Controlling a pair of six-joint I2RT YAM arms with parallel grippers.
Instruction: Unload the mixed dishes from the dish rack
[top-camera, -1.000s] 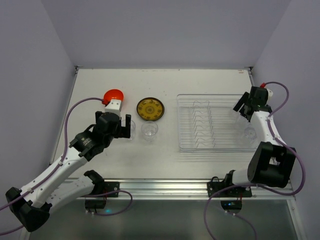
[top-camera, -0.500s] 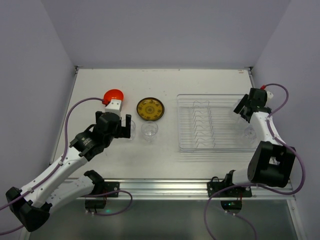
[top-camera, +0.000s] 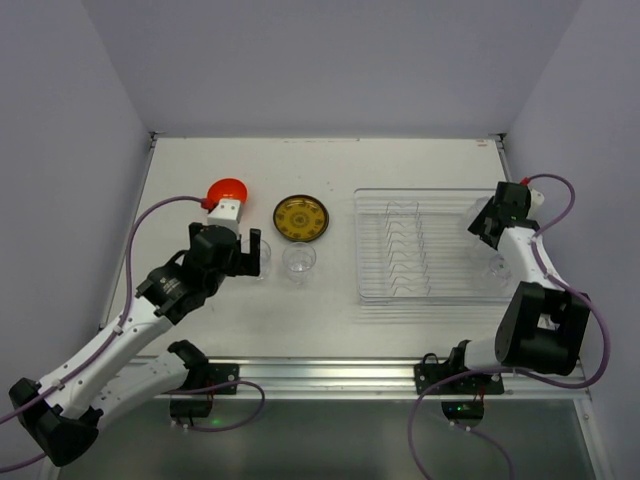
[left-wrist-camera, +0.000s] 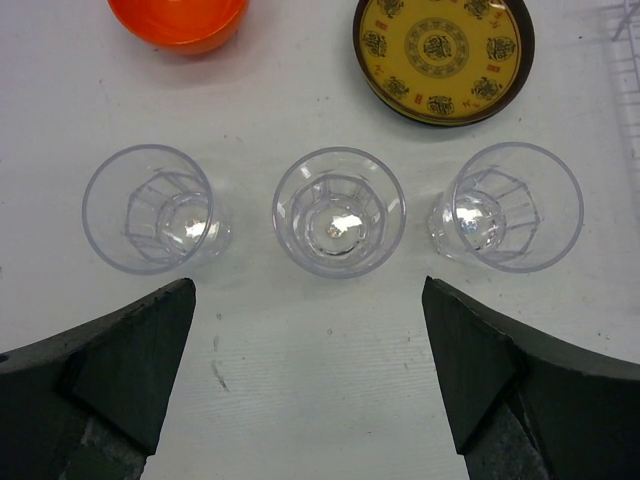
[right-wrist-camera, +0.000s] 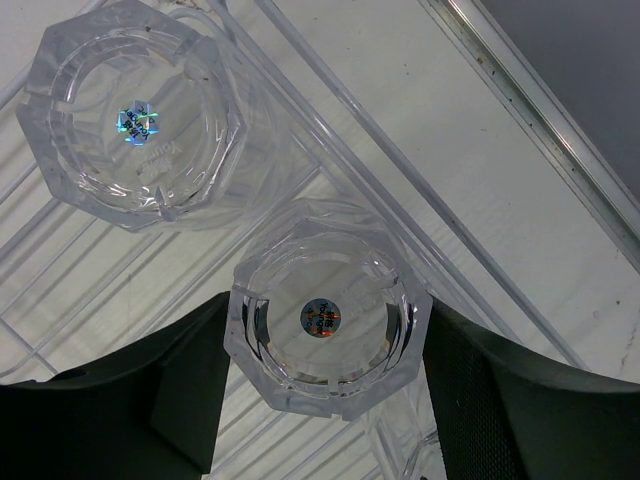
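Left claw (left-wrist-camera: 305, 300) is spread wide with nothing in it, hanging over a row of three clear cups (left-wrist-camera: 338, 218) standing upright on the left half of the desk (top-camera: 330, 165). Just past them toward the far edge are the orange bowl (left-wrist-camera: 178, 20) and the yellow patterned plate (left-wrist-camera: 443, 45).

Right claw (top-camera: 487, 222) has a finger on each side of an upside-down cup (right-wrist-camera: 328, 320) at the right end of the rack (top-camera: 372, 250). Can't tell if it's actually squeezing. A second upside-down cup (right-wrist-camera: 140, 125) sits just beside it. The rack is on the desk's right half.
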